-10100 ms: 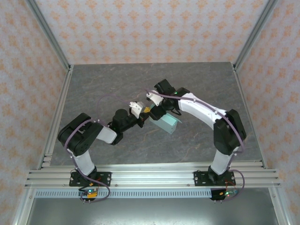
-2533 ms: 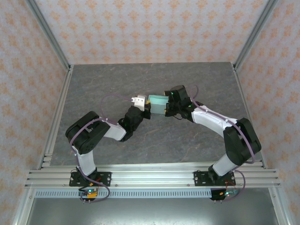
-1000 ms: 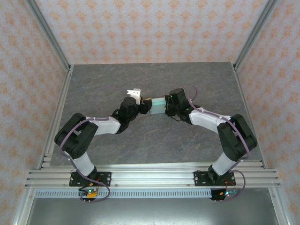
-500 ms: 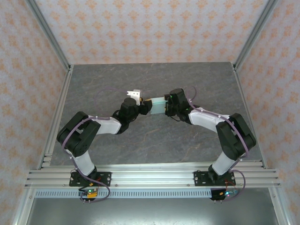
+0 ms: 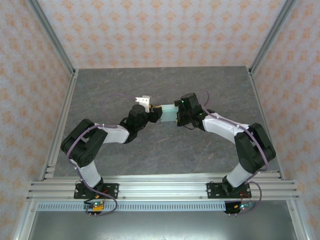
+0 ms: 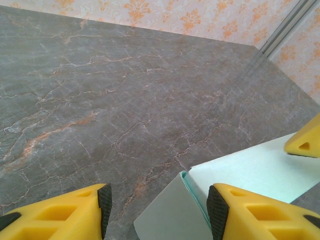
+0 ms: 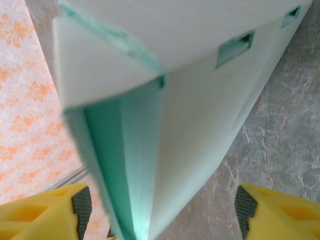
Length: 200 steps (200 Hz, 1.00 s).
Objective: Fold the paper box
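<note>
The paper box (image 5: 169, 112), pale mint-blue card, sits mid-table between the two grippers. My left gripper (image 5: 158, 114) reaches it from the left. In the left wrist view a corner and a greyish flap of the box (image 6: 250, 170) lie between the fingers of the left gripper (image 6: 157, 200). The right pad is at the box's side and the left pad stands apart from it. My right gripper (image 5: 176, 114) is at the box's right end. In the right wrist view the right gripper (image 7: 162, 205) is open wide, and the box (image 7: 200, 100) stands between the pads with gaps on both sides.
The dark marbled tabletop (image 5: 125, 85) stretches around the box. Aluminium frame rails (image 5: 60, 125) and patterned walls border it on three sides. One yellow fingertip of the right gripper (image 6: 304, 144) rests at the box's far edge in the left wrist view.
The right gripper's jaws have spread apart, away from the box's sides. The left gripper and the box have moved.
</note>
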Each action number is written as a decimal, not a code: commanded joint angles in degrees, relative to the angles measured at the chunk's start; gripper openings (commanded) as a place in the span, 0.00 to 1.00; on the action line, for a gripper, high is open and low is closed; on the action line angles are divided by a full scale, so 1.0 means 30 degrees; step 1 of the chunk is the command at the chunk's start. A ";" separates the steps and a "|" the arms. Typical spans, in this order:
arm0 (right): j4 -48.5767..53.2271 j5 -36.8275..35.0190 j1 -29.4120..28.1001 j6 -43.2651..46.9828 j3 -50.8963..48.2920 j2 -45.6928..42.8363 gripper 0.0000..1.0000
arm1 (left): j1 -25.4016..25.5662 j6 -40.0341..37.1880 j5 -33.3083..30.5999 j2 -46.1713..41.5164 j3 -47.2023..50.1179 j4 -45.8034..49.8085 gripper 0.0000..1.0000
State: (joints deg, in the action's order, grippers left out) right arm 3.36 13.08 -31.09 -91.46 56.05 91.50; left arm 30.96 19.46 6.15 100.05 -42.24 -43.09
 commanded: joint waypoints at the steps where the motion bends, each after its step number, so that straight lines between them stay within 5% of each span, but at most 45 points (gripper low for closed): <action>1: 0.1665 -0.0141 0.0021 0.0310 0.0769 -0.1225 0.81 | -0.0018 -0.0577 -0.0358 0.0836 0.0546 0.1702 0.55; 76: 0.0882 0.0275 0.0198 -0.0226 -0.1657 0.0947 0.70 | -0.0048 -0.0067 -0.0248 0.0852 0.0130 0.1960 0.55; 146: 0.1736 0.0457 0.0198 0.0397 -0.0900 0.1452 0.70 | -0.0840 0.0980 0.1045 -0.3157 -0.2097 0.5111 0.56; 200: 0.1460 0.1037 0.0190 0.0294 -0.0728 0.1952 0.70 | -0.0859 0.0996 0.1694 -0.1135 -0.2937 0.4526 0.57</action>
State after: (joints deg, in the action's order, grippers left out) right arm -0.10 14.61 -30.28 -90.96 54.76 93.93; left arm 28.45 21.47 9.61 92.58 -51.07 -29.82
